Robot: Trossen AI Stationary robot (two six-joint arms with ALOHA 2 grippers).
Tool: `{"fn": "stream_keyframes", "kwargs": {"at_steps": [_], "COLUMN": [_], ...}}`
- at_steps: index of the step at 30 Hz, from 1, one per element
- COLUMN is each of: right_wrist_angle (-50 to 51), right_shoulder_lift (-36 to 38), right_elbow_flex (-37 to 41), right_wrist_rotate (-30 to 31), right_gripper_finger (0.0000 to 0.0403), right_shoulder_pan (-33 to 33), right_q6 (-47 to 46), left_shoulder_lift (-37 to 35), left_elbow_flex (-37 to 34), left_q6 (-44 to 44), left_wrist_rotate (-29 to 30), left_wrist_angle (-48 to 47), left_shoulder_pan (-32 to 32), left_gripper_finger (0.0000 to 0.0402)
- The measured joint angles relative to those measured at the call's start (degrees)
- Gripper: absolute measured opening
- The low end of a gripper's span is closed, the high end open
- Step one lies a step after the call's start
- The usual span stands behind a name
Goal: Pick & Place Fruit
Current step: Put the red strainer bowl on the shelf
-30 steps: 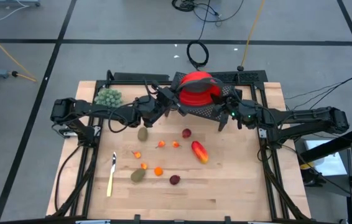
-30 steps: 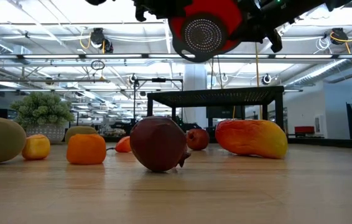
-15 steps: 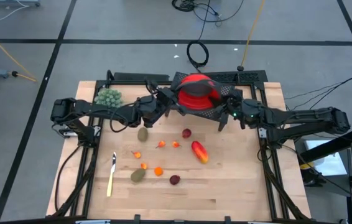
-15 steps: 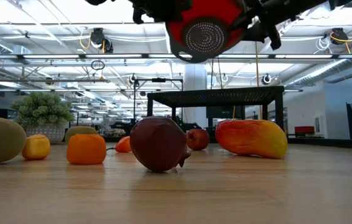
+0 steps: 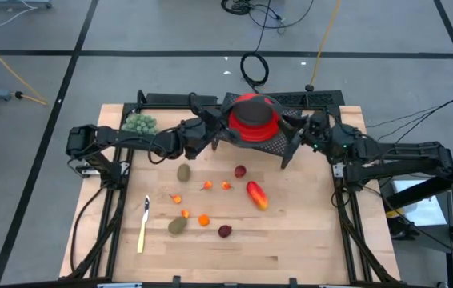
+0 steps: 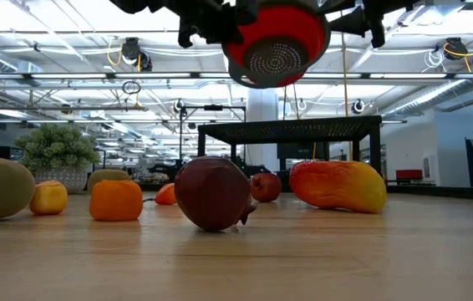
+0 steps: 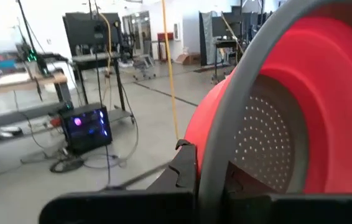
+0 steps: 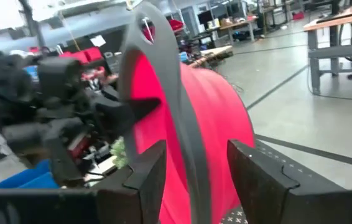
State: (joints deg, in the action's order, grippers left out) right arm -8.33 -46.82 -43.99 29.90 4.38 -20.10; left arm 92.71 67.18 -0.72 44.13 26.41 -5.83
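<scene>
Left jaws clench the strainer by its rim; right jaws straddle it, slack. The fruit on the desk looks light, hard and likely to roll: pinch each piece across the middle.

Colander hangs above table, behind the fruit.

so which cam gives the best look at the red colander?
The high view: the whole red colander shows, held up between both arms at the table's far edge. The low view sees only its perforated underside. The left wrist view shows part of the bowl and grey rim; the right wrist view shows the rim between its tool's open fingers.
</scene>
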Motion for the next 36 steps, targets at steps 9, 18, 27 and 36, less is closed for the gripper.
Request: {"fn": "stream_keyframes", "kwargs": {"at_steps": [9,18,27,36], "right_wrist_angle": [3.8,10.3,17.8,27.0], "right_shoulder_lift": [6.1,10.8,14.0,14.5], "right_elbow_flex": [0.0,0.0,0.0,0.0], "right_wrist_rotate": [-5.8,-15.2,-26.8,-41.3], "right_gripper_finger": [0.0122,0.001,0.0002,0.0001], "right_shoulder_pan": [0.0,0.0,0.0,0.0], "right_q6": [1.3,7.4,12.7,20.2], "left_shoulder_lift": [0.0,-0.1,-0.1,-0.1], "left_elbow_flex": [8.8,19.9,20.5,20.5], "left_q6": [12.2,20.9,31.0,34.6], "left_wrist_rotate": [-7.6,-22.0,-36.3,-49.2], "left_wrist_angle": [-22.2,-41.6,-49.3,-51.8], "left_shoulder_pan": [-3.0,-8.6,-14.0,-18.2], "left_gripper_finger": [0.0,0.0,0.0,0.0]}}
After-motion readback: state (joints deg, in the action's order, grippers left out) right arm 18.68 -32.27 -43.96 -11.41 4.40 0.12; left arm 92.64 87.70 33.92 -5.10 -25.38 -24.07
